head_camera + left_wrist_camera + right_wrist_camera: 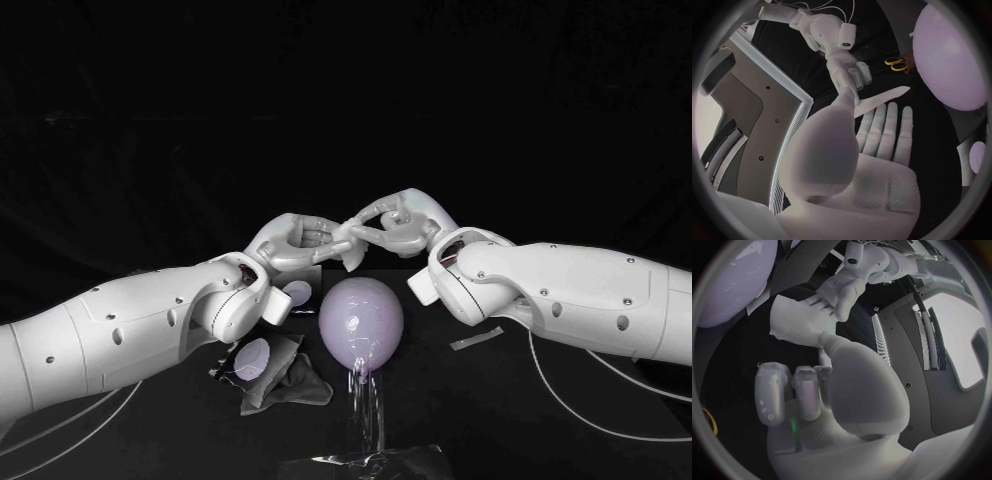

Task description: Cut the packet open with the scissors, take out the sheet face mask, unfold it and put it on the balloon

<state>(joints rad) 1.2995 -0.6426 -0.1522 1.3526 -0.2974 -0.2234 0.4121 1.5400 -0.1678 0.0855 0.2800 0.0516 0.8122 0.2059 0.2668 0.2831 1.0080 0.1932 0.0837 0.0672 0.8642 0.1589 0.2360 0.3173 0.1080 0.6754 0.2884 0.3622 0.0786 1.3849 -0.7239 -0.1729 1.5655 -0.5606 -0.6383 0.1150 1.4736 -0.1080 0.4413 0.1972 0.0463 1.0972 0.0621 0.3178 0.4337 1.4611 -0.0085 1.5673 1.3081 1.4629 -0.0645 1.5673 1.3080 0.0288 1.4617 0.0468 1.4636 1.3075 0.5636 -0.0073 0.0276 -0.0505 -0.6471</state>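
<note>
Sheet face mask (795, 322) is pinched by right hand (401, 222) near balloon (361, 322).

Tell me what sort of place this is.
Probably a robot lab test bench: a black table against a dark backdrop, the right hand holding a sheet mask, the left hand open beside it, and a pale balloon standing in for a face.
</note>
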